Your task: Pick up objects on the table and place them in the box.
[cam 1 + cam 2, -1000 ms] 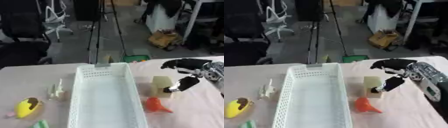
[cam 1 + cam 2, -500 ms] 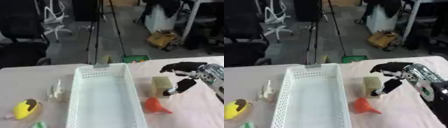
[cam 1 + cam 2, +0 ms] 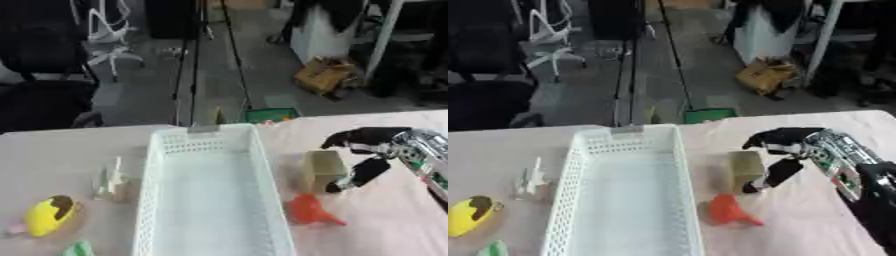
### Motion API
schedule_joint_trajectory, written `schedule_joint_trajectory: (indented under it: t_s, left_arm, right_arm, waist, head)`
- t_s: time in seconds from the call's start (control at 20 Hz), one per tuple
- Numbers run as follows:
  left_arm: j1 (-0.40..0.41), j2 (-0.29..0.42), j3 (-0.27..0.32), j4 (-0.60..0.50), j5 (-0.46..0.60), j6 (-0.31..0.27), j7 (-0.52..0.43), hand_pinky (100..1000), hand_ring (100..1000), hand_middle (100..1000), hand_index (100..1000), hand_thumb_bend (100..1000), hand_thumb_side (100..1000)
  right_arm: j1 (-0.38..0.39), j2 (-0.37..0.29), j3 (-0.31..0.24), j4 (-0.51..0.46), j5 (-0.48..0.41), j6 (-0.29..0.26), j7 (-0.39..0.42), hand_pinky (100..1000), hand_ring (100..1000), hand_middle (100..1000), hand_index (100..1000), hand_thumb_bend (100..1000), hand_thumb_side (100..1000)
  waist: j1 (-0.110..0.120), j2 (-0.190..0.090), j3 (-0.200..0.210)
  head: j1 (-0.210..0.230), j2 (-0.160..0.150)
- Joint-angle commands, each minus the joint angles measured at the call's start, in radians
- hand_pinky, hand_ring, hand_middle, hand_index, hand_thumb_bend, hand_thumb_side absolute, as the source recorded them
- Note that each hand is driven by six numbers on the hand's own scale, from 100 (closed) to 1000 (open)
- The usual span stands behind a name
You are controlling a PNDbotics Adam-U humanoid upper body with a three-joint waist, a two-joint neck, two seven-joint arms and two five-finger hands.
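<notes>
While the white box (image 3: 210, 200) sits empty, nothing is placed yet: right hand (image 3: 785, 147) spread open around the tan block (image 3: 324, 168) just right of it, holding nothing; orange funnel (image 3: 308, 210), yellow toy (image 3: 45, 216), clear piece (image 3: 112, 180) remain on the tabletop (image 3: 52, 150).

Office or lab; swivel chairs (image 3: 44, 95); tripod (image 3: 194, 55).

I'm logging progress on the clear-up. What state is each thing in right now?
White basket: empty.
Tan block: upright on table, right hand beside it.
Orange funnel: lying on table.
Yellow object: on table, untouched.
Right hand: open, holding nothing.
</notes>
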State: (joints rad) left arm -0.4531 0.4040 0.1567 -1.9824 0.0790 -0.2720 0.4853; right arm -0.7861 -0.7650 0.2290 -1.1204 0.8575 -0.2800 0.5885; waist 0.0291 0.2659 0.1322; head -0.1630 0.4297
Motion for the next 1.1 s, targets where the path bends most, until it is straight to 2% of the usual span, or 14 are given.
schedule_joint_trajectory:
  t_s: [0.05,1.1]
  left_arm:
    - [-0.018,0.012,0.0,-0.018,0.002,0.0,-0.002,854,957,896,912,191,1000]
    - [-0.022,0.009,-0.001,-0.018,0.001,0.0,-0.002,855,956,891,906,186,1000]
  right_arm:
    - [-0.029,-0.014,-0.015,0.01,0.013,-0.002,0.008,971,1000,970,1000,727,774]
    - [-0.068,0.015,-0.023,0.099,0.05,0.0,0.047,975,1000,949,1000,741,769]
  waist:
    - [-0.002,-0.013,0.002]
    - [-0.003,0.0,0.012]
  head:
    - [-0.002,-0.003]
    - [-0.011,-0.019]
